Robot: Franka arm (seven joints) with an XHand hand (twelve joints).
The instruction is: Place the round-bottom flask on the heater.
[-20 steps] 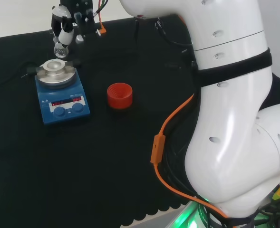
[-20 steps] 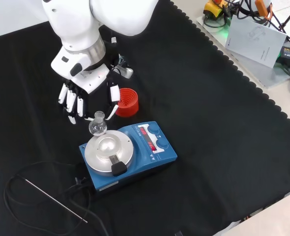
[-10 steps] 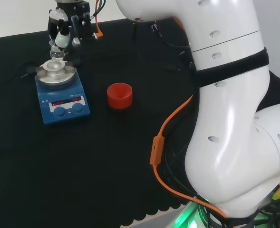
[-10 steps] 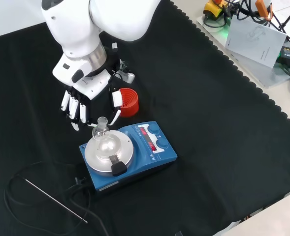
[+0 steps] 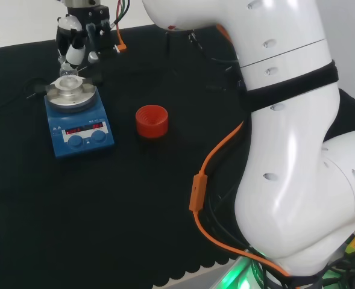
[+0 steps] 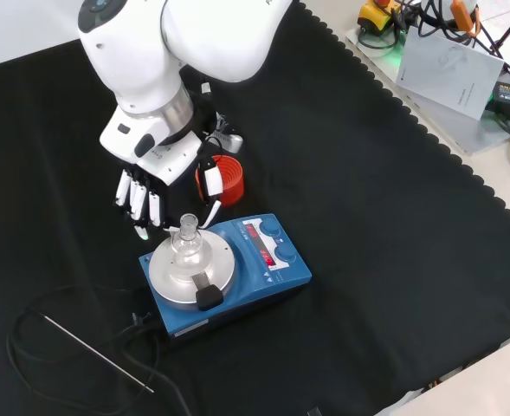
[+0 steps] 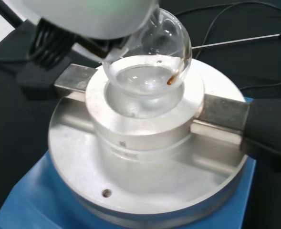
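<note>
The round-bottom flask is clear glass, its bulb over the middle of the heater's silver plate. The hand hangs just above it, its fingers and thumb pinching the flask's neck. In the wrist view the bulb leans a little and rests in or just over the round well of the metal block; I cannot tell if it touches. A small brown speck shows inside the glass. In the head view the hand is above the blue heater at the far left.
A red ribbed stand sits just behind the heater in the front view, and to its right in the head view. A thin metal rod and a black cable lie beside the heater. The white arm link rises at the right.
The hand has carried the flask from beside the heater's edge to over the middle of the plate and lowered it toward the well.
</note>
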